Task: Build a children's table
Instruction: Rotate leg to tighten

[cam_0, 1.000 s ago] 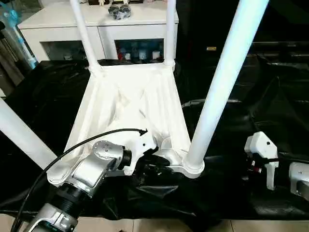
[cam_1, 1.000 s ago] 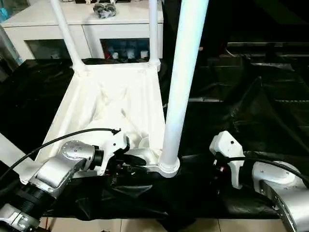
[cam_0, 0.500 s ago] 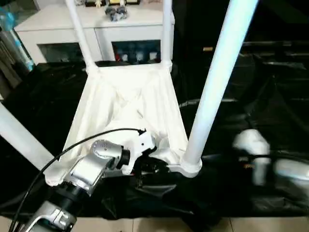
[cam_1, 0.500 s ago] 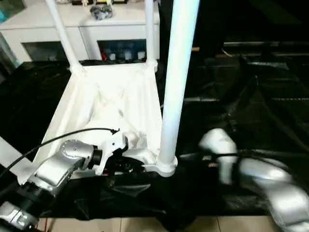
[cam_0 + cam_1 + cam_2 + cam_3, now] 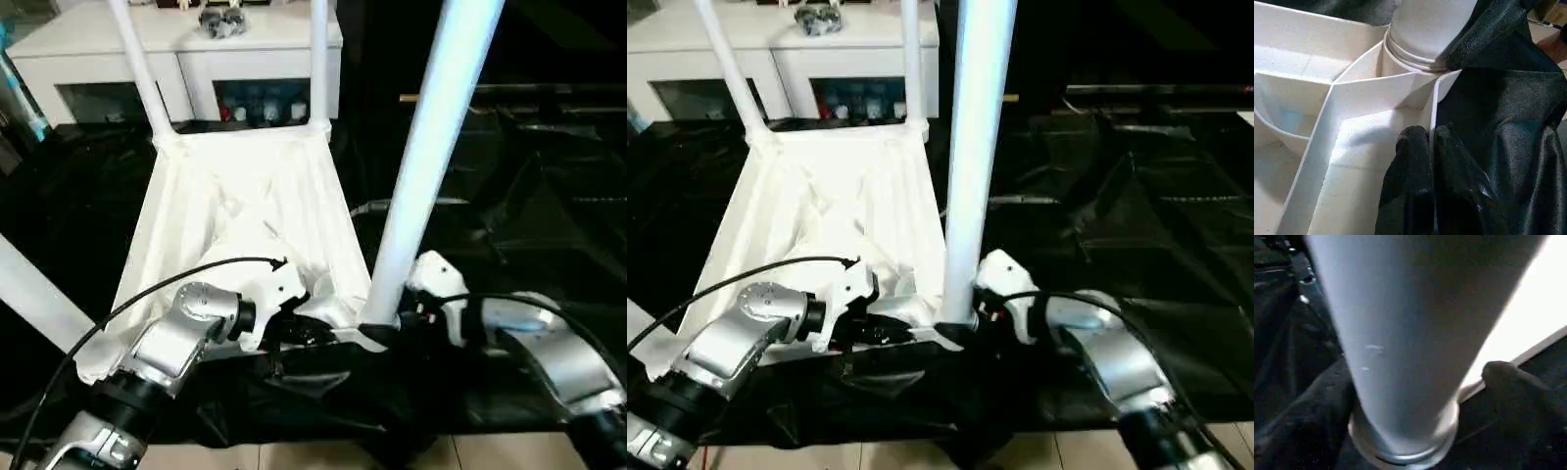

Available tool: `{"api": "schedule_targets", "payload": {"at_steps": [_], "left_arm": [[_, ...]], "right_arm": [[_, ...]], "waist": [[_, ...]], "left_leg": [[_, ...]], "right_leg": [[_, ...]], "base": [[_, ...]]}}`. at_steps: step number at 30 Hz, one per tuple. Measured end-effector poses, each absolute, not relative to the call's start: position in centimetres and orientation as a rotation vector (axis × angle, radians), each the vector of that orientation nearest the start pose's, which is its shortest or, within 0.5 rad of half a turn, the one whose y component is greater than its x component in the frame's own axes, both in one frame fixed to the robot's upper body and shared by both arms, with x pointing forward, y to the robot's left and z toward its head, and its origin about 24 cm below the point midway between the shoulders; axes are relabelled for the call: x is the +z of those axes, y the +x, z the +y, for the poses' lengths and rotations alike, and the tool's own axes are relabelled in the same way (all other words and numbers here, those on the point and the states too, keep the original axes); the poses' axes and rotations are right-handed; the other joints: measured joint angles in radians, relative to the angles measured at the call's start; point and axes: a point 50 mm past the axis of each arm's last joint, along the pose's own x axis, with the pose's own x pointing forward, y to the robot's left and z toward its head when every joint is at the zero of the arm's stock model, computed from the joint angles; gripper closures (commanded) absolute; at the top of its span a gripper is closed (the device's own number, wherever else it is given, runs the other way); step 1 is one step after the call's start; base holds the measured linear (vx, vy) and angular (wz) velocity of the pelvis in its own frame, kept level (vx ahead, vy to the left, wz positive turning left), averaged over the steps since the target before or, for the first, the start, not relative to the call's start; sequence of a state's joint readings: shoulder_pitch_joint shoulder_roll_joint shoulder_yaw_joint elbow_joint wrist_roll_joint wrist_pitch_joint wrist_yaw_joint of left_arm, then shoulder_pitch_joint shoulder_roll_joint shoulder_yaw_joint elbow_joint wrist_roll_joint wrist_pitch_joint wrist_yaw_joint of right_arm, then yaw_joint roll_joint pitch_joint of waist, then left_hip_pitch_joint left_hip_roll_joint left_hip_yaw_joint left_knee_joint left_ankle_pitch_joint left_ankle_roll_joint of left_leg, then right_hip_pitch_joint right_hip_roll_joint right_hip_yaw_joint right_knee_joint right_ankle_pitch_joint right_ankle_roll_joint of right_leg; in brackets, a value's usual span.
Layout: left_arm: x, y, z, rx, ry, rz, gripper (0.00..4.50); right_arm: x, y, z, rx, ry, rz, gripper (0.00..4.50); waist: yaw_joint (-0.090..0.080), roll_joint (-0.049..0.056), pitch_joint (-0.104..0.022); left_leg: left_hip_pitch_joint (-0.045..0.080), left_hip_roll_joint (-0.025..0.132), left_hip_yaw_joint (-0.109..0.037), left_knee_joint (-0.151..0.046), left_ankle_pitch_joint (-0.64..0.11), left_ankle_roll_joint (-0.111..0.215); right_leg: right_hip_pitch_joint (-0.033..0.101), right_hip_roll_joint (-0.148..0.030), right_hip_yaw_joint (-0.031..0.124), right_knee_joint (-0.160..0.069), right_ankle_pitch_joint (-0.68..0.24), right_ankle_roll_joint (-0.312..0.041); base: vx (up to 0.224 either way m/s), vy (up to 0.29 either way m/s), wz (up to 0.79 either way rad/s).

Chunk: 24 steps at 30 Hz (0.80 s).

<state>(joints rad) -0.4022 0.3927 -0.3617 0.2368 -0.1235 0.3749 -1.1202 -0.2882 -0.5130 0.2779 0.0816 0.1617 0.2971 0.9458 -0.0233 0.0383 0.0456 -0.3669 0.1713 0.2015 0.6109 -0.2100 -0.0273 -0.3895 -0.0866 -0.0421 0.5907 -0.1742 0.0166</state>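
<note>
Tabletop (image 5: pixel 245 211): upside down on the black-draped worktop, four legs standing up from its corner sockets.
Left gripper (image 5: pixel 1431 143): jaws pinched on the thin rim wall just beside the near-right socket.
Right gripper (image 5: pixel 411 315): jaws wide, straddling the near-right leg (image 5: pixel 421 147) at its base.
Handling: you likely have light, stiff, smooth plastic; grip the leg low, near the socket.

Left end effector (image 5: pixel 1430 139) closed, fingers pressed together; right end effector (image 5: pixel 416 311) reaching inward, forearm angled across.
</note>
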Motion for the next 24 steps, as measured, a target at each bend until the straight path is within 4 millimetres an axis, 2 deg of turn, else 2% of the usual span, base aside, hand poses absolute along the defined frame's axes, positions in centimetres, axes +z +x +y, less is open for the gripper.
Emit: {"api": "schedule_targets", "payload": {"at_steps": [1, 3, 6, 8, 15, 18, 24], "left_arm": [[4.2, 27.6, 11.5, -1.345, 0.229, 0.511, 4.5], [4.2, 27.7, 11.6, -1.338, 0.23, 0.509, 4.5], [4.2, 27.7, 11.7, -1.329, 0.234, 0.51, 4.5], [4.2, 27.8, 11.8, -1.323, 0.233, 0.51, 4.5], [4.1, 28.0, 12.1, -1.287, 0.233, 0.512, 4.5], [4.1, 28.5, 11.7, -1.235, 0.224, 0.503, 4.5], [4.1, 30.6, 9.2, -1.079, 0.194, 0.492, 4.5]], "right_arm": [[5.7, 27.3, -14.9, 1.132, -0.325, 0.368, 0.71], [5.8, 27.5, -14.7, 1.141, -0.331, 0.363, 0.71], [5.6, 27.7, -14.5, 1.156, -0.326, 0.363, 1.07], [5.6, 27.8, -14.4, 1.165, -0.324, 0.361, 1.11], [5.3, 28.2, -13.8, 1.16, -0.3, 0.354, 1.8], [4.9, 29.0, -13.2, 1.081, -0.245, 0.318, 1.97], [4.3, 31.5, -11.9, 0.797, -0.118, 0.284, 2.38]], "waist": [[0.0, -0.002, 0.0], [0.0, -0.005, -0.001], [0.001, -0.006, -0.001], [0.0, -0.007, -0.001], [0.0, -0.01, -0.002], [0.0, -0.011, -0.003], [0.004, -0.012, -0.004]], "left_leg": [[-0.001, 0.0, 0.0, 0.001, 0.001, -0.001], [0.0, 0.0, 0.0, 0.001, 0.001, -0.002], [-0.001, 0.001, -0.001, 0.0, 0.002, -0.004], [-0.001, 0.001, -0.001, 0.0, 0.002, -0.004], [0.0, 0.001, -0.001, 0.0, 0.002, -0.004], [0.0, 0.001, -0.001, 0.0, 0.002, -0.005], [0.001, 0.0, -0.001, 0.001, 0.004, -0.006]], "right_leg": [[-0.002, 0.0, 0.0, 0.003, 0.0, -0.001], [-0.004, 0.0, 0.0, 0.004, 0.0, -0.001], [-0.008, 0.0, -0.001, 0.006, 0.001, -0.004], [-0.009, 0.001, -0.001, 0.006, 0.002, -0.005], [-0.01, 0.001, -0.001, 0.006, 0.003, -0.007], [-0.009, 0.001, -0.001, 0.005, 0.004, -0.008], [-0.011, 0.0, 0.0, 0.004, 0.005, -0.009]], "base": [[0.0, 0.0, 0.0], [0.0, 0.0, 0.0], [0.0, 0.0, 0.0], [0.0, 0.0, 0.0], [0.0, 0.0, 0.0], [0.0, 0.0, 0.0], [0.0, 0.0, 0.0]]}}
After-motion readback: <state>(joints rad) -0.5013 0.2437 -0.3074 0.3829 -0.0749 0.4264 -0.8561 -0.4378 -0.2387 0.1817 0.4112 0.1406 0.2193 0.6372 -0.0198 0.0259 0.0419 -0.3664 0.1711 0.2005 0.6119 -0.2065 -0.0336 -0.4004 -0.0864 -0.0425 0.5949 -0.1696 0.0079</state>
